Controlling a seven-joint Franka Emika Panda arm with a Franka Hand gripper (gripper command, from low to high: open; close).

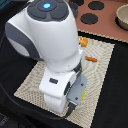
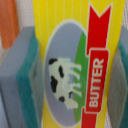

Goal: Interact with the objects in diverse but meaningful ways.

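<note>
Wrist view showed the yellow butter packet (image 2: pixel 80 60) filling the frame between the jaws, their teal pads (image 2: pixel 27 80) seemingly pressed to its sides, so probably clenched on it. A slanted, shallow hold could let the packet slip.

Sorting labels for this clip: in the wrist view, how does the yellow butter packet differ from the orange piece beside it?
The butter packet is yellow with a red BUTTER banner and a cow; the orange piece shows no print. The butter packet lies inside the gripper; the orange piece outside it. The butter packet fills the view; the orange piece is an edge strip.
</note>
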